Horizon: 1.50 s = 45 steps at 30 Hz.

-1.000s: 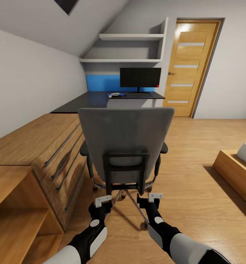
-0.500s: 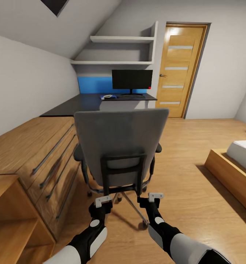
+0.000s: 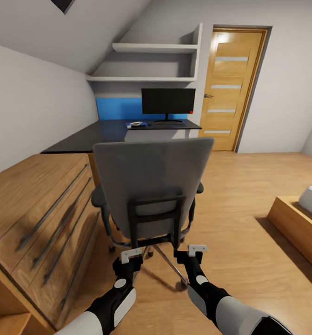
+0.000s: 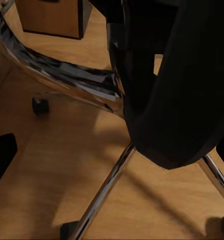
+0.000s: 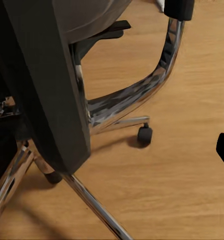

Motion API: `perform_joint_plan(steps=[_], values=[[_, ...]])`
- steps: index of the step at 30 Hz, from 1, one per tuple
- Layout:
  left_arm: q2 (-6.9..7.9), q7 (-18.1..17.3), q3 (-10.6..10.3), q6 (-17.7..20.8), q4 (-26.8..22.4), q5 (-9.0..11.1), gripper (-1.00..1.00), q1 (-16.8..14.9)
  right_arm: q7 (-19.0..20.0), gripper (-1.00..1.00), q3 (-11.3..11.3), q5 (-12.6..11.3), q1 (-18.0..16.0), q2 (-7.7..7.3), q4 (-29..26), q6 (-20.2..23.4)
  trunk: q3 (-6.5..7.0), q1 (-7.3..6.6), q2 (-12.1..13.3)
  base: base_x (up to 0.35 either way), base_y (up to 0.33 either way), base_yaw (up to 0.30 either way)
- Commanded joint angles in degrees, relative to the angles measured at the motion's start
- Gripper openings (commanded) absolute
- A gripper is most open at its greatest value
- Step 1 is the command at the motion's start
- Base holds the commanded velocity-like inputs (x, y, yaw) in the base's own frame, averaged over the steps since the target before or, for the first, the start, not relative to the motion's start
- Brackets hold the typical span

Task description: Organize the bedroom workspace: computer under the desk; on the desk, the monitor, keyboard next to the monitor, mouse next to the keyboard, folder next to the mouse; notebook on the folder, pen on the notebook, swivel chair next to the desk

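Grey upholstered swivel chair [image 3: 153,186] with black frame facing black-topped table [image 3: 109,132], left pincer [image 3: 130,255] and right pincer [image 3: 196,250] just behind its backrest, pincer opening indeterminate, black widescreen monitor [image 3: 168,101] on table

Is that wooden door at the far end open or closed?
Closed. The oak door sits flush inside its dark frame in the head view, with no gap showing and nothing of a room beyond it.

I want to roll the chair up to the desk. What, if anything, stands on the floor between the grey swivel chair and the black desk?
Nothing visible: bare light wood floor lies between the grey upholstered swivel chair and the black-topped desk. The oak dresser flanks the chair's left side, beside the path rather than across it.
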Motion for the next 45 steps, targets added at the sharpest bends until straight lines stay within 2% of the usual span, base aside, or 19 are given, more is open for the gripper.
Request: perform_joint_plan(steps=[1,17,20,27,31,38,39,41,43,45], values=[[0.00,0.41,-0.26,-0.39,0.07,0.33,1.00,-0.08,-0.46,1.00,0.16,-0.36,-0.06,-0.03,0.03,-0.20,-0.03,0.02,-0.02,0.325,0.007,-0.042],[0.00,0.78,-0.07,-0.43,0.07,0.49,1.00,-0.08,-0.51,1.00,0.16,-0.44,-0.06,-0.07,0.03,-0.20,0.30,0.02,-0.02,0.303,-0.003,-0.067],[0.00,0.95,0.00,-0.52,0.07,0.65,1.00,-0.07,-0.54,1.00,0.10,-0.50,-0.06,-0.10,0.03,-0.20,0.30,0.02,-0.02,0.040,-0.007,-0.002],[0.70,1.06,0.20,-0.55,0.18,0.98,1.00,-0.07,-0.64,1.00,-0.10,-0.71,-0.06,-0.22,0.08,-0.11,0.30,0.02,-0.02,-0.262,0.000,0.000],[1.70,1.10,0.29,-0.63,0.31,2.80,1.00,-0.10,-0.71,1.00,-0.32,-1.05,-0.06,-1.27,0.05,0.27,0.30,0.02,-0.02,-0.046,0.000,0.000],[2.18,1.26,0.52,-1.26,2.79,3.87,1.00,-0.08,-0.75,1.00,-0.46,-1.20,-0.06,-1.58,0.05,0.41,0.30,0.02,-0.02,-0.002,0.000,0.000],[3.07,2.52,1.99,-1.61,3.23,5.65,1.00,-0.09,-0.78,1.00,-0.53,-1.22,-0.06,-1.60,0.04,0.41,0.30,0.02,-0.02,0.000,0.000,0.000],[4.12,4.90,4.49,-1.76,3.29,7.29,1.00,-0.07,-0.80,1.00,-0.64,-1.23,-0.06,-1.63,0.03,0.42,0.30,0.02,-0.02,0.000,0.000,0.000],[4.96,6.14,6.37,-1.83,3.06,8.01,1.00,-0.07,-0.81,1.00,-0.69,-1.23,-0.06,-1.70,0.03,0.42,0.30,0.02,-0.02,0.000,0.000,0.000],[5.39,6.64,7.17,-1.85,2.78,8.31,1.00,-0.07,-1.09,1.00,-0.71,-1.24,-0.06,-1.72,0.03,0.42,0.30,0.02,-0.02,0.000,0.000,0.000]])
